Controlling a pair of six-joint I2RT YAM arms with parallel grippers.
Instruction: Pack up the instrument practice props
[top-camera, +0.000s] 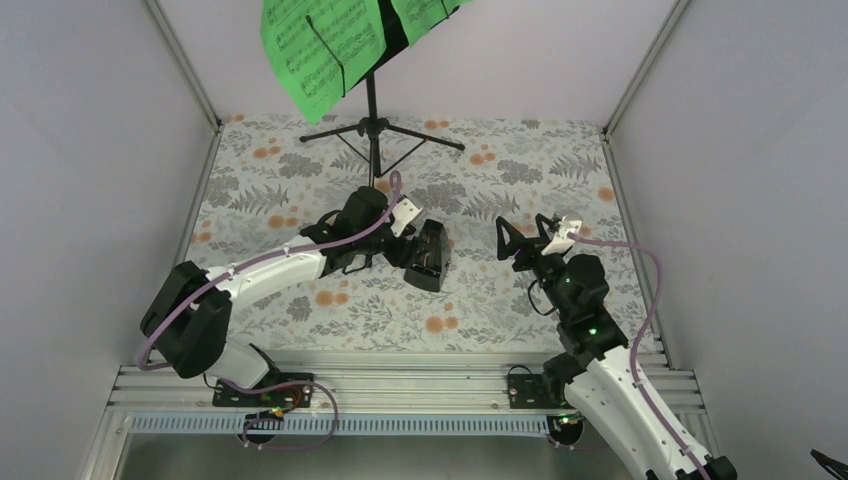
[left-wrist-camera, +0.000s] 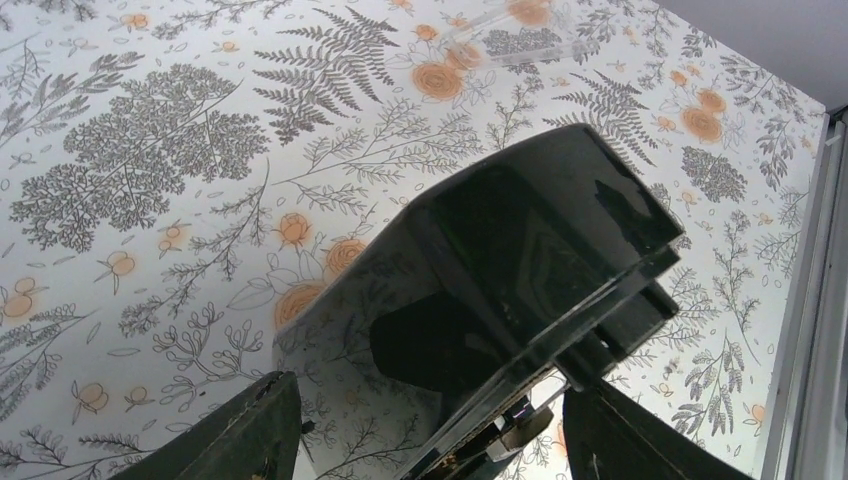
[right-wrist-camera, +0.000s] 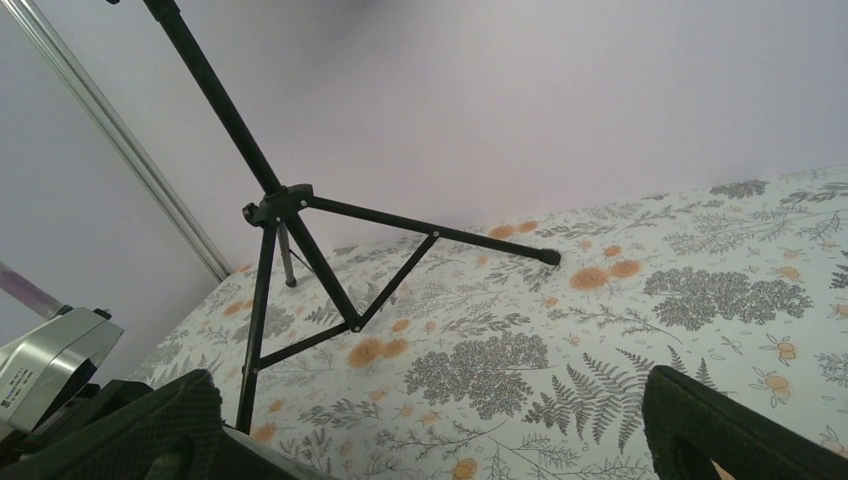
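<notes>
The black tripod music stand stands at the back centre, and its legs show in the right wrist view. Bright green music sheets sit on its desk. The small dark metronome stands on the cloth mid-table. My left gripper is open right beside it. In the left wrist view the metronome fills the space just ahead of and between the spread fingers. My right gripper is open and empty, to the right of the metronome and high over the cloth.
A floral cloth covers the table. White walls close in the left, right and back. An aluminium rail runs along the near edge. The stand's tripod legs spread over the back of the cloth.
</notes>
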